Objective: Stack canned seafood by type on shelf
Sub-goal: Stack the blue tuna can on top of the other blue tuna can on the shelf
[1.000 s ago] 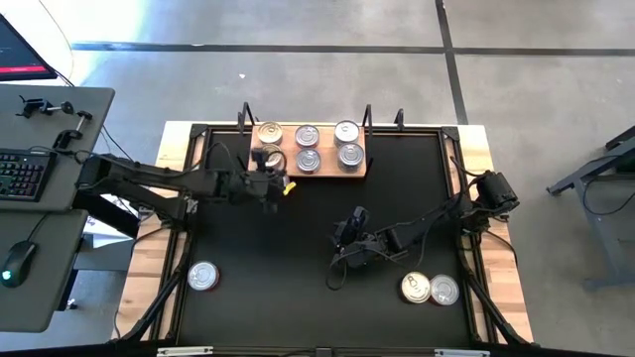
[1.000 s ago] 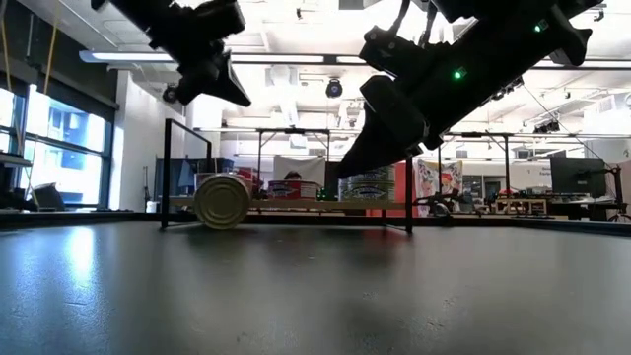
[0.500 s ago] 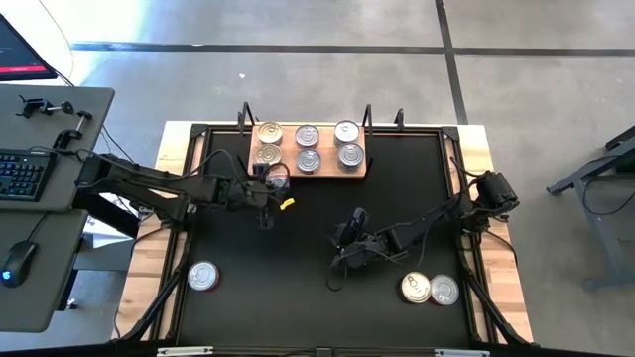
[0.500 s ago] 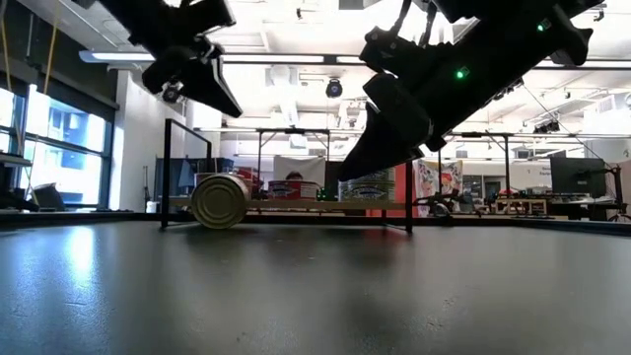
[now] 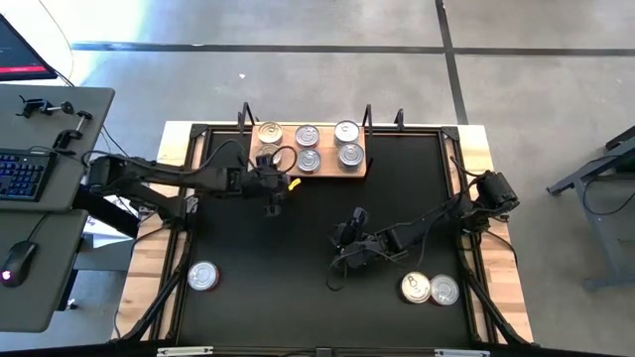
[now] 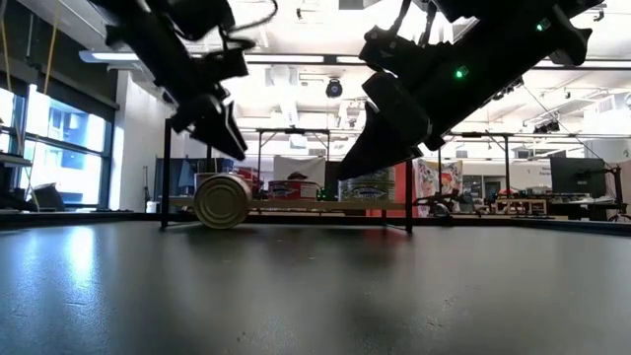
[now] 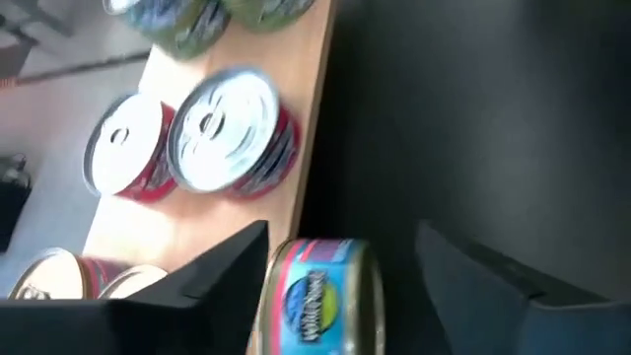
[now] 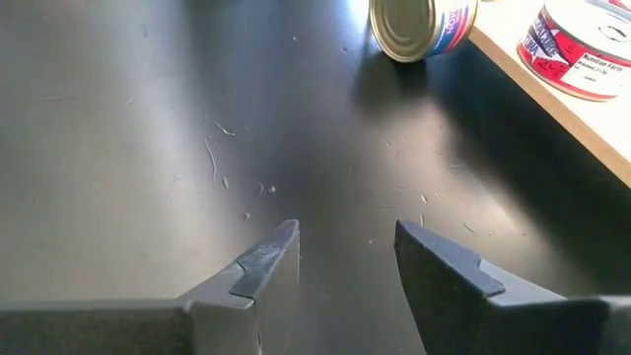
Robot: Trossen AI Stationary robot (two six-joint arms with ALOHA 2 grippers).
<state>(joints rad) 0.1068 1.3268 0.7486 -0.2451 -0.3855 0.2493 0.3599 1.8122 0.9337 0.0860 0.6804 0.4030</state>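
Note:
The shelf is a wooden board at the mat's far edge, with several canned seafood tins standing on it lid up. One blue-labelled tin lies on its side on the black mat beside the board's near edge, resting on its round wall. My left gripper hangs open just above that tin, one finger on each side. My right gripper is open over the middle of the mat, with nothing between its fingers.
A silver-lidded tin stands near the mat's near left corner. A gold-lidded tin and a silver-lidded tin stand together at the near right. Black frame posts rise by the board.
My left gripper has come down toward the tin that lies beside the board. The tin has stayed where it was.

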